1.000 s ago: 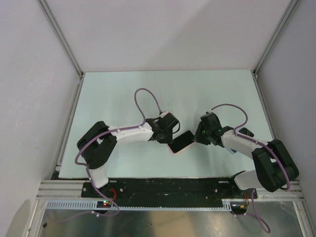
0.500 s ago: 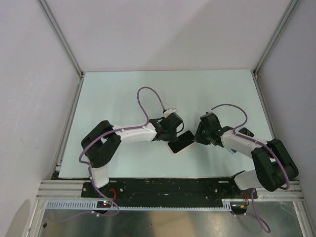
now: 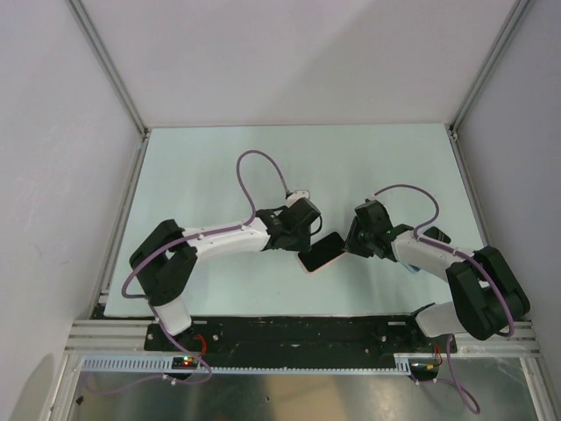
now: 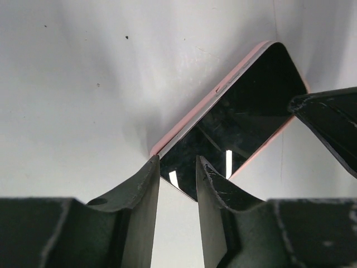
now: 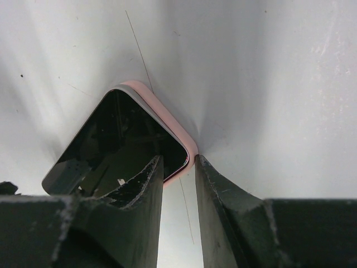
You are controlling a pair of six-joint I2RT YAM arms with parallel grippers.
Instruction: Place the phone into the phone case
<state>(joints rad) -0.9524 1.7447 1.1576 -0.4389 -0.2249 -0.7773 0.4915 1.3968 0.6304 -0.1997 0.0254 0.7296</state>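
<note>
The pale, smooth table (image 3: 219,167) carries everything, with the action near its middle and toward the near edge. The white-and-black left arm (image 3: 219,239) reaches in from the left and the matching right arm (image 3: 429,254) from the right, so their wrists meet over one object.

That object is the black glass-fronted phone (image 4: 240,117), lying flat and slantwise in the soft pink phone case (image 5: 167,120). The pink rim shows along its edges, so the phone looks largely seated.

The left gripper (image 4: 177,162) hangs over the phone's near-left corner with its jaws a narrow slit apart and nothing visibly pinched. The right gripper (image 5: 178,161) has an equally narrow gap straddling the far-right pink corner. Whether it clamps that rim I cannot tell.

The likely trouble is a corner not fully snapped in. A push on one end could lever the other end up, or send the whole thing skating across the slick surface. Hard fingertips could also scuff the glass.
</note>
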